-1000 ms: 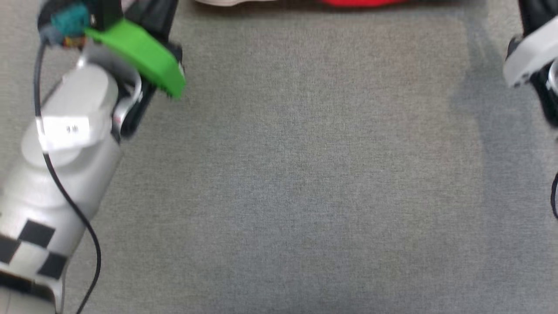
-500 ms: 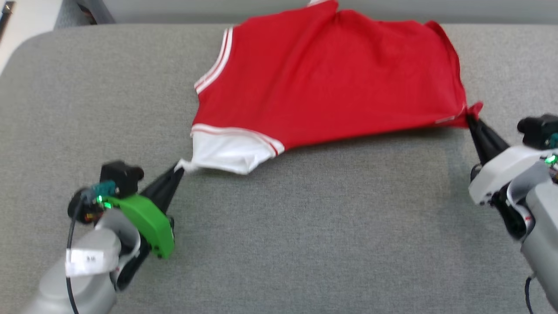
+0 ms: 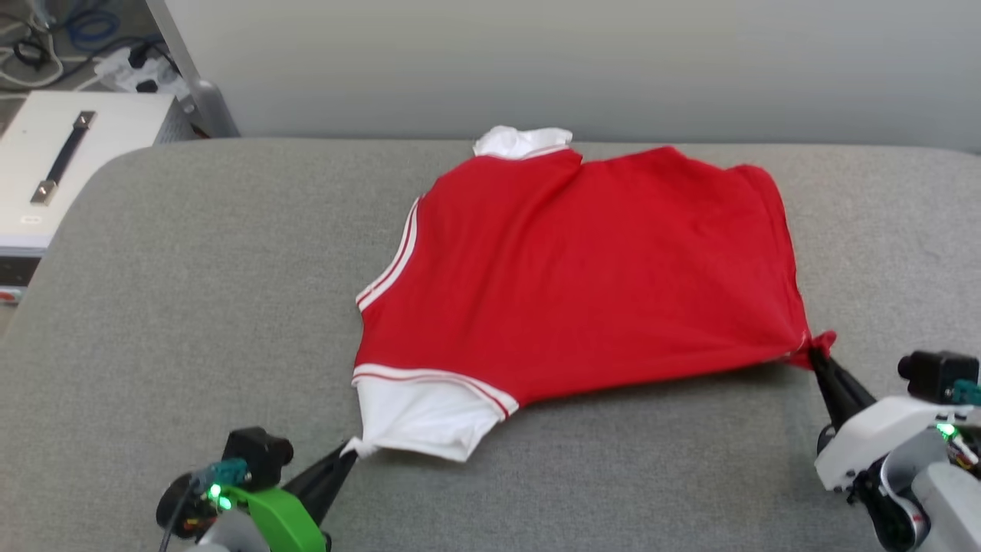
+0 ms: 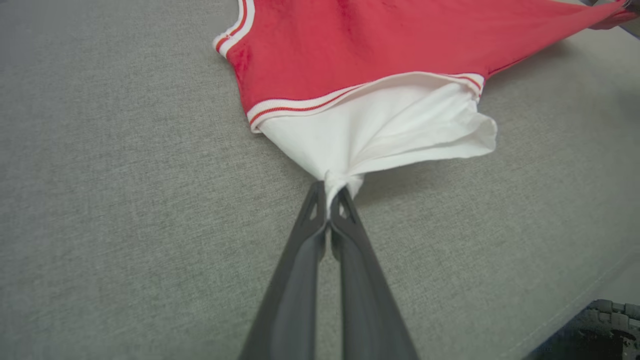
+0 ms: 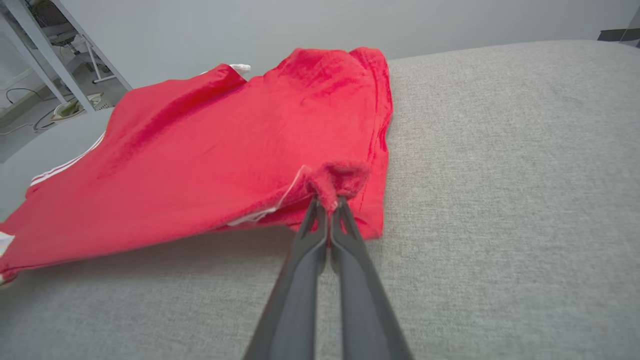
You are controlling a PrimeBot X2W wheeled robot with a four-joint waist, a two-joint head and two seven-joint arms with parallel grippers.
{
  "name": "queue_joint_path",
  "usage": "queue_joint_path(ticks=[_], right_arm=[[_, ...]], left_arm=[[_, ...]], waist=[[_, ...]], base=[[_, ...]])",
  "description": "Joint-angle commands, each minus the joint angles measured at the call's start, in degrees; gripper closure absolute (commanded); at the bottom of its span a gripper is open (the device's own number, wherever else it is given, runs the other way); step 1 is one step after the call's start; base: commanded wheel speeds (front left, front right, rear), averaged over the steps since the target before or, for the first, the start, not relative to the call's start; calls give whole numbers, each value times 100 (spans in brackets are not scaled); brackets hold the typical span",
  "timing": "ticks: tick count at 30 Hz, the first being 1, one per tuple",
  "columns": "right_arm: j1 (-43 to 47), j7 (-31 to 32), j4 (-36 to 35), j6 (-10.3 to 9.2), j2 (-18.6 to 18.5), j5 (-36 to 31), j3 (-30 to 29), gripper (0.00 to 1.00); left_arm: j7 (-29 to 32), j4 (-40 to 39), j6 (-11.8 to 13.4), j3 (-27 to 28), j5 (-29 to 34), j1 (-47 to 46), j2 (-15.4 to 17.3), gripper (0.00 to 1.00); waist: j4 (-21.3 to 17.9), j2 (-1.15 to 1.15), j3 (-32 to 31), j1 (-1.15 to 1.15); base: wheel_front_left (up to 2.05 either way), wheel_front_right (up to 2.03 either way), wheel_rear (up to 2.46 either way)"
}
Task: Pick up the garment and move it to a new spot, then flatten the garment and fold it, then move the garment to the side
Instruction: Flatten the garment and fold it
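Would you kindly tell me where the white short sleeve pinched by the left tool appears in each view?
Head view: the white short sleeve lies lower centre-left, pinched by the left tool.
Left wrist view: sleeve at centre, just above the tool tips.
Right wrist view: a white sliver at the far left edge.
Shared landmark: the garment's red body.

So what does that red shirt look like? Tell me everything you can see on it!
The shirt is bright red, soft thin cloth, with white short sleeves and red-and-white stripe trim. It lies spread mostly flat on the grey padded surface, one white sleeve near the robot, the other peeking out at the far edge. The left gripper is shut on the near sleeve's tip and the right gripper on a red corner, so the near edge is stretched and slightly lifted.
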Motion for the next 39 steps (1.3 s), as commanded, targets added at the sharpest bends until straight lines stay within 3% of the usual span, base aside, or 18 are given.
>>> queue_joint_path(ticks=[1,11,18,30,39], right_arm=[[177,-40,-96,-10,-24,49,-16,100],[1245,-41,-877,-10,-339,-150,-171,100],[2103,62,-1237,-10,-387,-483,-772,100],[3499,676,-2403,-10,95,-1294,-2082,100],[3799,1325,-3613,-10,506,-1753,-2871,100]], left_arm=[[25,-78,72,-25,-70,192,90,100],[187,-911,323,-173,-280,1060,484,100],[322,-1629,542,-304,-294,1458,692,100],[624,-2391,812,-730,-121,1918,772,100],[528,-2778,1008,-336,48,1405,945,100]], waist=[[-15,0,-286,1],[-12,0,-733,1],[34,0,-913,1],[71,0,-923,1],[86,0,-589,1]], base=[[0,0,0],[0,0,0],[0,0,0],[0,0,0],[0,0,0]])
